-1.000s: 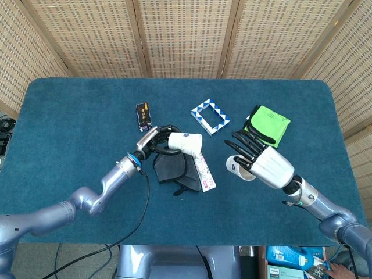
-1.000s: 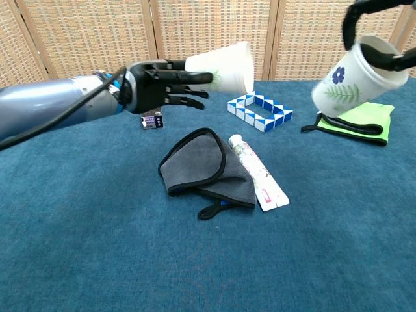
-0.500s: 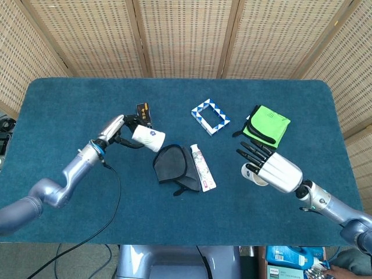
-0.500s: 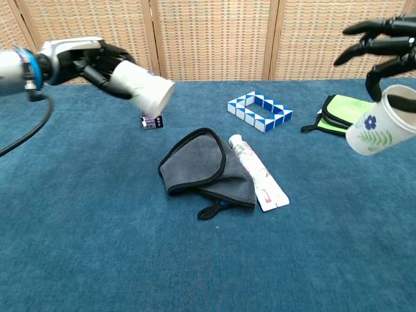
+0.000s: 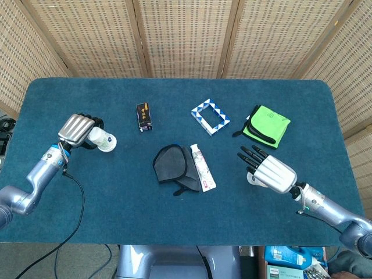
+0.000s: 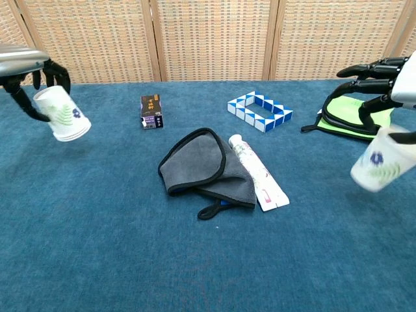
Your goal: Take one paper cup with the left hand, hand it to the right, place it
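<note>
My left hand (image 5: 77, 128) (image 6: 30, 67) grips a white paper cup (image 5: 104, 140) (image 6: 62, 115) with a blue flower print. It holds the cup tilted above the table's left side, mouth down and away from the palm. My right hand (image 5: 271, 172) (image 6: 384, 81) is at the right front with its fingers spread over a second flower-print paper cup (image 5: 252, 178) (image 6: 380, 164). A finger and the thumb hook that cup's rim. The cup hangs tilted, low over the blue table (image 5: 87, 197).
A grey pouch (image 5: 172, 165) and a toothpaste tube (image 5: 202, 168) lie mid-table. Behind them are a small black box (image 5: 143, 116), a blue-white folding puzzle (image 5: 210, 116) and a green pouch (image 5: 268, 125). A wicker screen stands behind the table.
My left hand has swung from the table's middle to the far left, still holding its cup. My right hand has dropped lower and nearer the front right with the other cup.
</note>
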Controlling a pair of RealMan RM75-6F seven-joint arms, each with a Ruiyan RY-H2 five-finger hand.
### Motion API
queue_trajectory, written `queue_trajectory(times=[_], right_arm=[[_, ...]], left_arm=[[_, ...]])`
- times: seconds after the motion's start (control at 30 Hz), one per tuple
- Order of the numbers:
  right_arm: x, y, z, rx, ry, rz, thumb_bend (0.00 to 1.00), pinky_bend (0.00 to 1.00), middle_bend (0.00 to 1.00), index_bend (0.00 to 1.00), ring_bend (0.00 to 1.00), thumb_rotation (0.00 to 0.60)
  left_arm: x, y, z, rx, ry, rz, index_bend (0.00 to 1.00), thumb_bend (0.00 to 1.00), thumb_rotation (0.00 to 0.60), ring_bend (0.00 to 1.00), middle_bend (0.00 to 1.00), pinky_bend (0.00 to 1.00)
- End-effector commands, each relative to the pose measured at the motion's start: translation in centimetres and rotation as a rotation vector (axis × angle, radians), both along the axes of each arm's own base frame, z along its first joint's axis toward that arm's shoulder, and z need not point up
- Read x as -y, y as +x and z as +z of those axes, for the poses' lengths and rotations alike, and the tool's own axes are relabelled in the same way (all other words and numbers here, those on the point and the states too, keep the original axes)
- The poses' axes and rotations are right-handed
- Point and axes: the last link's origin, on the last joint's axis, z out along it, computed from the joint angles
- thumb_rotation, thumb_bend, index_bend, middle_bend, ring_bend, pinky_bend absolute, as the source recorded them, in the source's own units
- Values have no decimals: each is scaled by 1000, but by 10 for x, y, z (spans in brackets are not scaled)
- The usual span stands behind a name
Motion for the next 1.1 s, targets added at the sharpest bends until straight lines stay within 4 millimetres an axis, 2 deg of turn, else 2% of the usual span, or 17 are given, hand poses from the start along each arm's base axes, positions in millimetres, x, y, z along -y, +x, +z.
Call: queue_trajectory(times=[0.03, 0.07, 0.13, 0.37, 0.53, 0.63, 0.8, 0.97, 1.1], right_arm=[[2, -4, 4, 7, -51, -38, 1, 37, 59, 141, 0, 600], [1, -4, 5, 33, -61, -68, 0, 13, 34, 107, 0, 600], [0, -2, 9, 76, -77, -89, 0, 0, 13, 84, 0, 600], [-18, 12, 33, 249, -142, -126, 0, 0, 1, 74, 0, 600], [-43, 4, 48, 401, -181, -229, 0, 0, 0, 39, 0, 600], [-64, -12, 56, 466, -217, -326, 0, 0, 0, 6, 0, 600], [-102, -44, 68, 495, -339, -505, 0, 0, 0, 0, 0, 600], [-125, -56, 70, 543, -371, -632, 0, 0, 0, 0, 0, 600], [-138, -58, 72, 580, -376, -653, 0, 0, 0, 0, 0, 600]], left_arm=[[10, -13, -7, -13, 16, 37, 148, 185, 600, 24, 41, 161], [11, -13, -9, 5, 6, 49, 55, 185, 600, 1, 3, 107], [14, -11, -10, 39, -6, 64, 0, 184, 600, 0, 0, 58], [24, -9, 14, 126, 24, 76, 0, 183, 600, 0, 0, 4], [45, -14, 38, 197, 84, 85, 0, 181, 600, 0, 0, 0], [66, -23, 52, 242, 130, 102, 0, 181, 600, 0, 0, 0], [123, -41, 70, 274, 232, 160, 0, 175, 600, 0, 0, 0], [170, -48, 77, 299, 304, 195, 0, 171, 600, 0, 0, 0], [196, -48, 79, 303, 332, 206, 0, 170, 600, 0, 0, 0]])
